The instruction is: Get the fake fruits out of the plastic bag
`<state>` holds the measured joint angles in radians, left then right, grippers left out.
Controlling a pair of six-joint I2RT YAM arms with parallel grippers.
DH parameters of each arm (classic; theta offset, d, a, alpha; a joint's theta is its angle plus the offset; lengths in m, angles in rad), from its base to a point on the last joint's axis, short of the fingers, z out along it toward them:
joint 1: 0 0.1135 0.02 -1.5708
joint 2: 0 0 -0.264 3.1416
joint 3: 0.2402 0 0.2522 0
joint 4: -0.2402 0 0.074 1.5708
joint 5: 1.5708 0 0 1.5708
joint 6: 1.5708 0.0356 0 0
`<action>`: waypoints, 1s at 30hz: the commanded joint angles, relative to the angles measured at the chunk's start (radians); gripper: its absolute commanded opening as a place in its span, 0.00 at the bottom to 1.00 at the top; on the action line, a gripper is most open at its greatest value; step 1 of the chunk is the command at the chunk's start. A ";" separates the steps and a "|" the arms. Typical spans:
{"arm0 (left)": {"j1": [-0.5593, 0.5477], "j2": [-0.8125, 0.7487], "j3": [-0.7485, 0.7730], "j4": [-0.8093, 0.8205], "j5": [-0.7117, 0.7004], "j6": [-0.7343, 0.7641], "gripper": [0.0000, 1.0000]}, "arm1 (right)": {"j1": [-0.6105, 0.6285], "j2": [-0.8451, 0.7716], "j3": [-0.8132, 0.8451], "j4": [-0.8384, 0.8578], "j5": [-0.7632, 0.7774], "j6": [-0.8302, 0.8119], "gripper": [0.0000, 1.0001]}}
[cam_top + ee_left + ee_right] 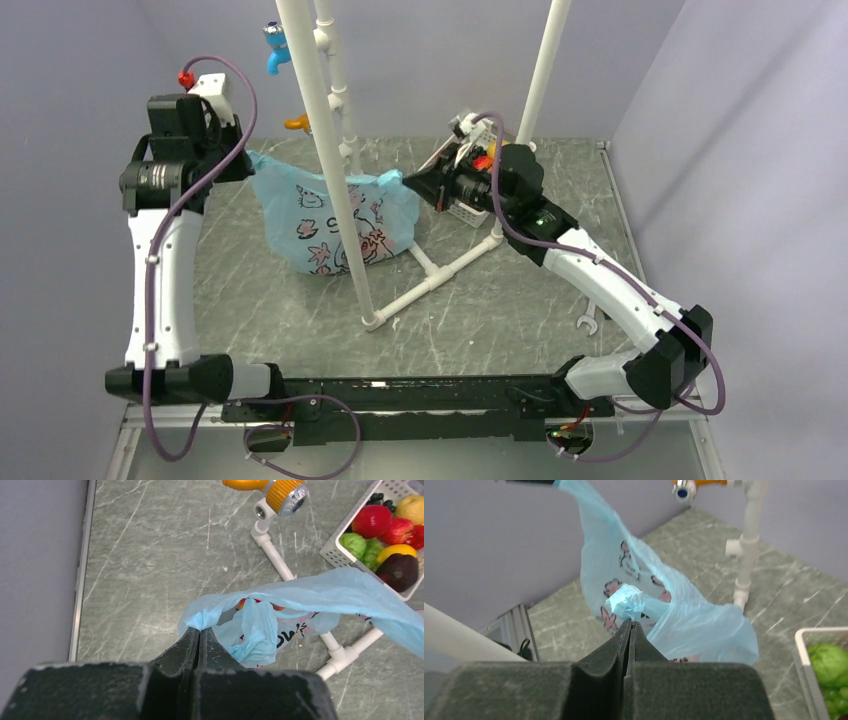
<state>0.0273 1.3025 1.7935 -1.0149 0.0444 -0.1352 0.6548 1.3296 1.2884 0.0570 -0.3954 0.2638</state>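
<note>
The light-blue plastic bag [300, 215] with its pink-and-black print is stretched between both grippers, its bottom near the table. My left gripper [248, 160] is shut on the bunched left handle [202, 619]. My right gripper [408, 182] is shut on the other bunched handle [625, 601]. In the left wrist view the bag's mouth [260, 600] gapes slightly, and a sliver of red-orange fake fruit [243, 602] shows inside. The rest of the fruits are hidden by the plastic.
A white pipe frame [335, 170] rises in front of the bag, with its base [440, 270] on the table. A white slotted basket [334, 550] of mixed fruits stands behind my right gripper. A wrench [588, 322] lies at the right.
</note>
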 commanded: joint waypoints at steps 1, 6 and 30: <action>0.022 0.100 0.127 -0.032 0.047 0.088 0.00 | 0.016 -0.062 -0.041 0.010 -0.003 -0.028 0.00; 0.025 0.079 0.126 -0.039 0.072 0.071 0.18 | 0.017 -0.147 -0.113 0.012 -0.046 0.040 0.00; 0.025 -0.661 -0.615 0.118 0.189 -0.450 0.99 | 0.140 -0.218 -0.303 -0.019 -0.047 0.136 0.00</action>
<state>0.0490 0.7105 1.2640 -0.9653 0.2653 -0.4137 0.7918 1.1095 0.9340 -0.0120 -0.4393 0.3901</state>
